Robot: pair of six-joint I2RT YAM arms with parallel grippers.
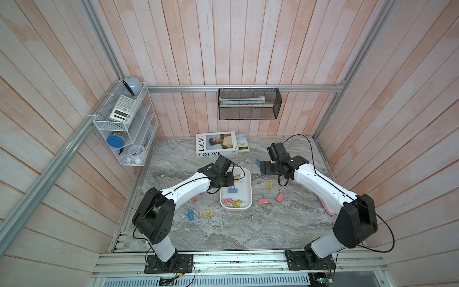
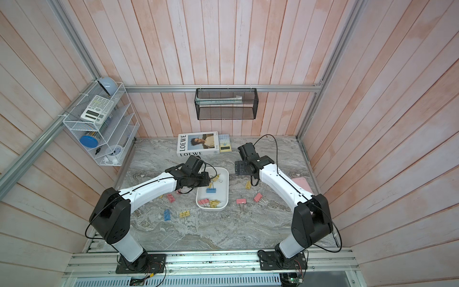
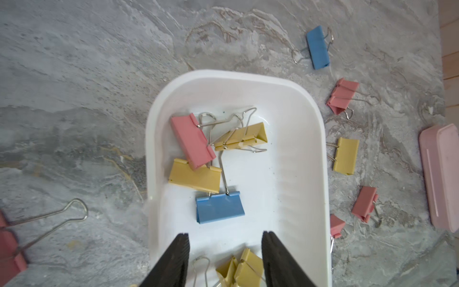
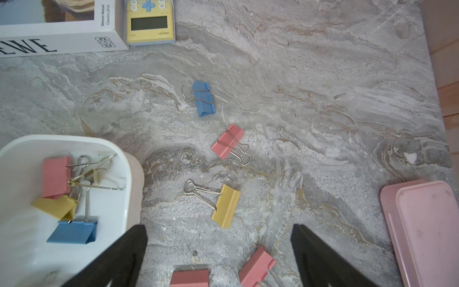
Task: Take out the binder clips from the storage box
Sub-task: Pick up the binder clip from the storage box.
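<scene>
The storage box (image 1: 249, 184) is a shallow white tray in the middle of the marble table, seen in both top views. My left gripper (image 3: 225, 233) hangs over it, jaws apart, with a pair of yellow binder clips (image 3: 242, 268) lying between the fingers. Further along the box lie a blue clip (image 3: 219, 207), a pink clip (image 3: 191, 140) and two yellow clips (image 3: 195, 177). My right gripper (image 4: 219, 226) stands wide open over the table right of the box, above two loose pink clips (image 4: 255, 267). Blue (image 4: 203, 98), pink (image 4: 227, 141) and yellow (image 4: 226, 206) clips lie beyond it.
Left of the box, pink (image 1: 194, 199), blue (image 1: 190, 215) and yellow (image 1: 208, 213) clips lie on the table. A LOEWE book (image 1: 214, 144) and a yellow calculator (image 1: 242, 144) sit at the back. A pink lid (image 4: 427, 228) lies at the right edge. A white wire rack (image 1: 126, 124) and a black mesh basket (image 1: 249, 104) hang on the walls.
</scene>
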